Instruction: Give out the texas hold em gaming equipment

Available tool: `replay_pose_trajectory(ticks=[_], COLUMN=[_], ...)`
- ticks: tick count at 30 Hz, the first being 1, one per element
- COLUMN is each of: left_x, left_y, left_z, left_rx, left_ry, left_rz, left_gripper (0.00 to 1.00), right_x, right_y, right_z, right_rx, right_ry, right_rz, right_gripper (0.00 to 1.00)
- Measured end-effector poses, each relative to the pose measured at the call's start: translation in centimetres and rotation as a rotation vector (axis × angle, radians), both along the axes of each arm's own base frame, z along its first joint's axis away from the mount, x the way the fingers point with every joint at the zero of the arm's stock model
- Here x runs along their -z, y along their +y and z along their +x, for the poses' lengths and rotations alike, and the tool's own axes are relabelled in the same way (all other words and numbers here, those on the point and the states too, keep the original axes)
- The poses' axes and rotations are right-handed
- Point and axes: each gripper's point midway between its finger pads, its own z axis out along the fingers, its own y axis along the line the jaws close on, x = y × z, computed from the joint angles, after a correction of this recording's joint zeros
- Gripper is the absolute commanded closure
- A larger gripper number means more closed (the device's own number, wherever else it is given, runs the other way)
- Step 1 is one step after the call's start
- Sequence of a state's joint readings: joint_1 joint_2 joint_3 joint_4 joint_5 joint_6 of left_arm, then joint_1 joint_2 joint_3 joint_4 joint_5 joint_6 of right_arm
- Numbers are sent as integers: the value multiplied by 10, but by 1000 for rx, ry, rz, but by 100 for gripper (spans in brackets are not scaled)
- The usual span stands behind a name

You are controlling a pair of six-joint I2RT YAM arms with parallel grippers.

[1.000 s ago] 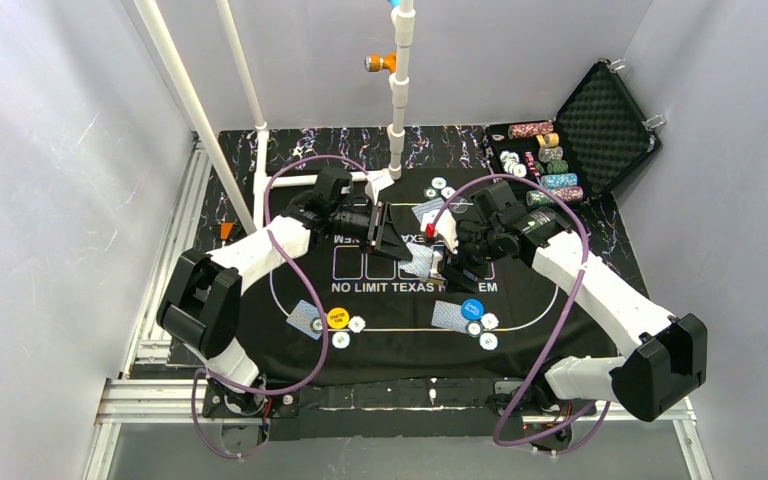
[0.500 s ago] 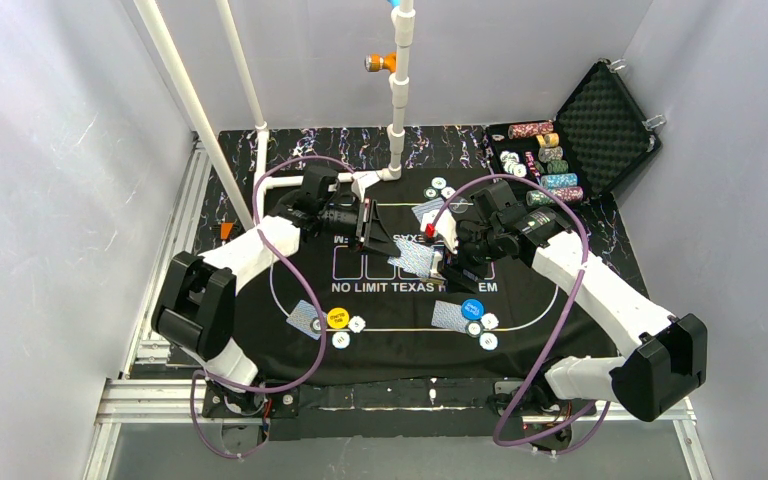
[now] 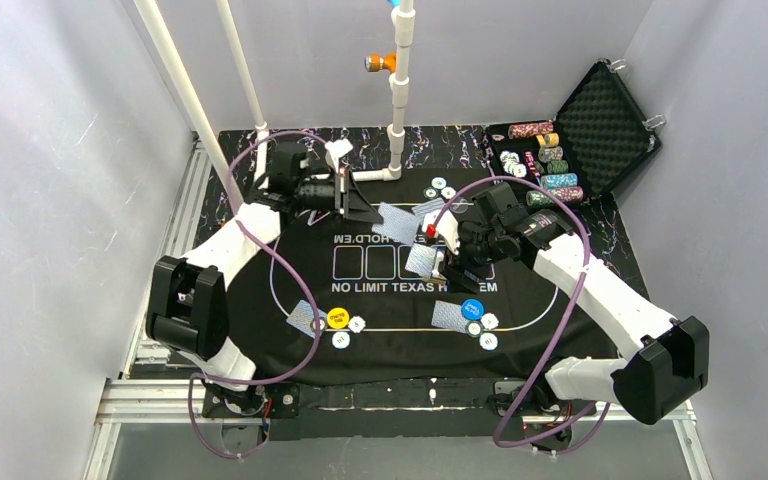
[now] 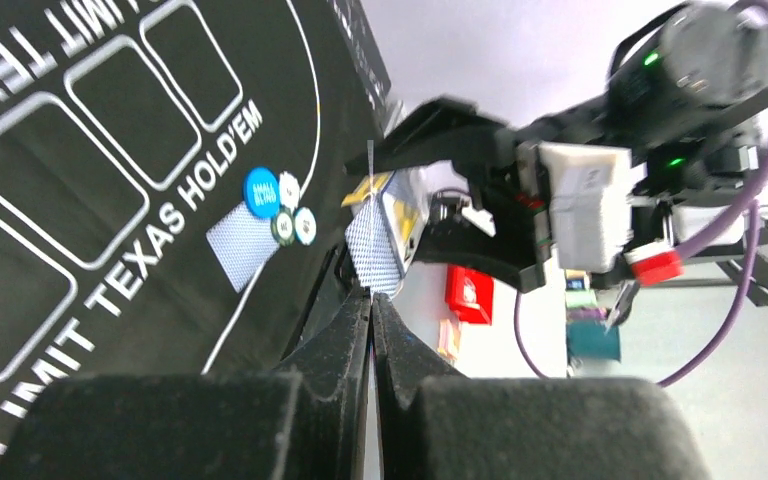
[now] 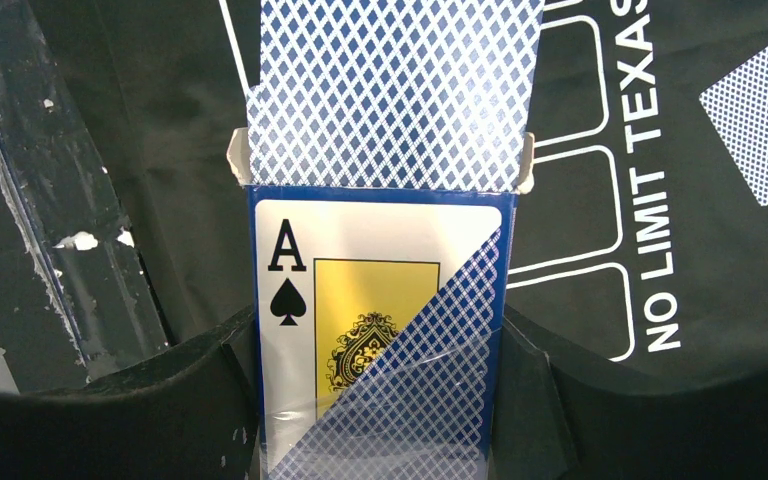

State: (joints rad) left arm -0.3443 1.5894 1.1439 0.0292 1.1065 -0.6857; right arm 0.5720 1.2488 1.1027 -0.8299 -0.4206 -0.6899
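Neatly, the left gripper (image 3: 365, 208) nipped one card (image 3: 395, 222), surely light, bendy and slick, by its edge while the right gripper (image 5: 380, 385) clamped the deck box (image 5: 380, 300).

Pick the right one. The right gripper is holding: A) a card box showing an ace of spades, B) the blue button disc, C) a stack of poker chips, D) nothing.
A: the right wrist view shows the right gripper closed around the card box printed with the ace of spades, blue-backed cards sticking out its top.
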Motion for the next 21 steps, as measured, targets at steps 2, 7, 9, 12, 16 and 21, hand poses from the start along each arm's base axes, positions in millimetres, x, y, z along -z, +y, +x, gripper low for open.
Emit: replay_pose_trajectory(ticks=[2,7,9,12,16,21], left_x=[-13,-33,-32,-17,28,114], left_y=[6,19,24,31,33,27], left_z=[12,35,41,52,52,25], left_rx=[-26,-85,-111,-169,-201,-194], left_ry=[-34,-102,-96,-83,4,204], left_rz=[-12,-31,-24,17,90,233], left_gripper=[100,100,100,100,100,100], right_x=[1,1,1,-1,-8,-22], right_y=[-1,-1,-1,-1,0,4], right_z=[-1,-1,-1,-1,1,7], right_rx=[3,5,5,6,6,5], right_ry=[4,5,4,0,-11,-45], right_rz=[-2,-3,-2,1,7,29], right_gripper=[99,99,99,99,99,99])
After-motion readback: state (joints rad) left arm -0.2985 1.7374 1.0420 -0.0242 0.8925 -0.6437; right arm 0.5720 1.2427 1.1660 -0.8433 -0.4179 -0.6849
